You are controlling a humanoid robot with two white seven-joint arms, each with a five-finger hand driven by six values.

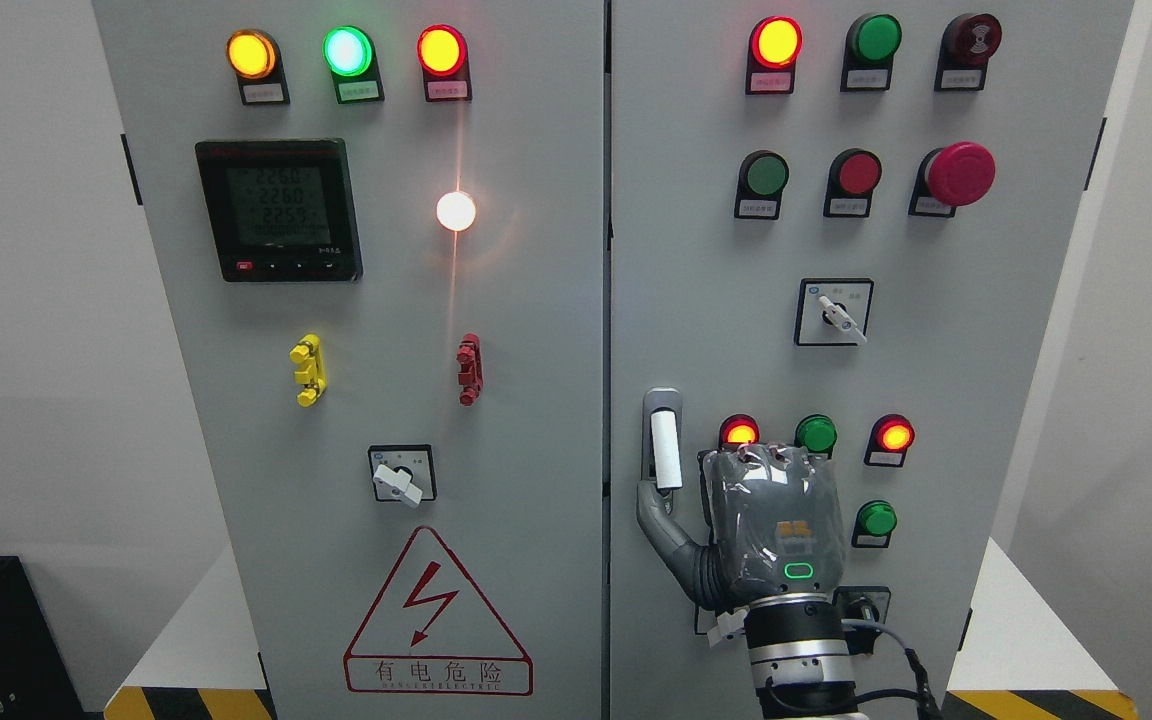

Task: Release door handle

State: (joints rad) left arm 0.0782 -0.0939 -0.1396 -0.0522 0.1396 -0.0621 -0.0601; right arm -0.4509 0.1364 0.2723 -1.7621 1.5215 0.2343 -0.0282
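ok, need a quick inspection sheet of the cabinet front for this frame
Surface: grey cabinet, two closed doors, lamps lit on both.
Job's things: white door handle upright in its recess on the right door.
Clutter: nothing seen.
Grippers: right hand closed beside the handle, thumb reaching to the handle's lower end, not wrapped round it; left hand not in view.
Cables: black and grey cable looping at the wrist.
Surroundings: white walls, hazard tape on the floor, warning triangle.
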